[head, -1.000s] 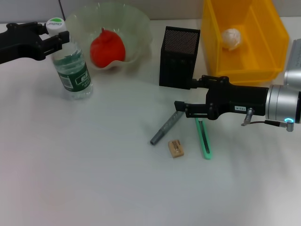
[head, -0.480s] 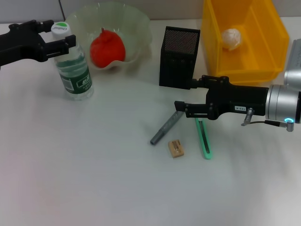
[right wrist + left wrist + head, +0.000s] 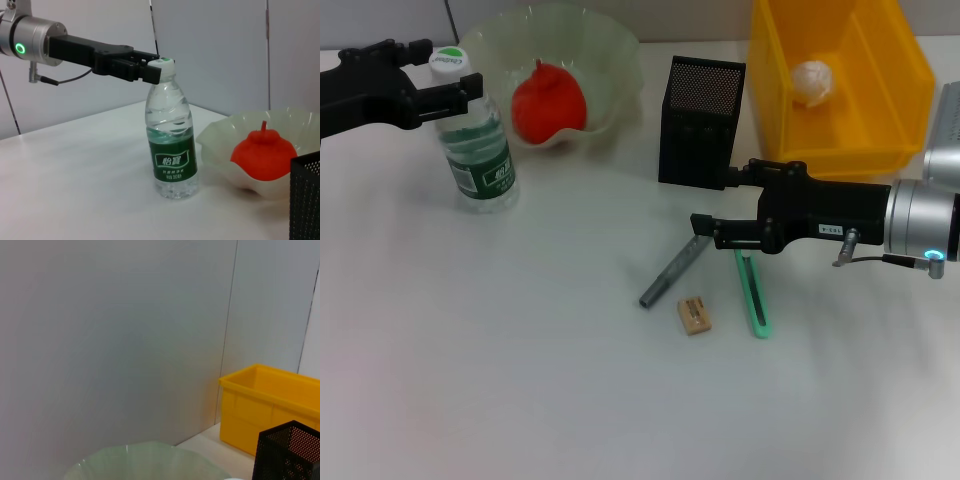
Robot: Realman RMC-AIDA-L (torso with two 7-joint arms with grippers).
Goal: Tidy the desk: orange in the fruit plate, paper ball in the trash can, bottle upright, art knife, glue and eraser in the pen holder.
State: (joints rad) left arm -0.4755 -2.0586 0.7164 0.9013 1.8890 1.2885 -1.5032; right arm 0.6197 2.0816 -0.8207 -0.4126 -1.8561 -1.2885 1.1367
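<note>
Bottle [image 3: 477, 140] stood upright on desk, green label, white-green cap. Orange [image 3: 548, 103] lay inside fruit plate [image 3: 610, 60]. Paper ball [image 3: 812, 81] sat in yellow trash can [image 3: 900, 60]. Eraser [image 3: 694, 314] lay flat on desk, near black mesh pen holder [image 3: 700, 122].

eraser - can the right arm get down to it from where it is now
Probably yes. The eraser lies flat on open table between the grey stick and the green knife, touching neither. The right gripper hangs just beyond it, with nothing between them.
</note>
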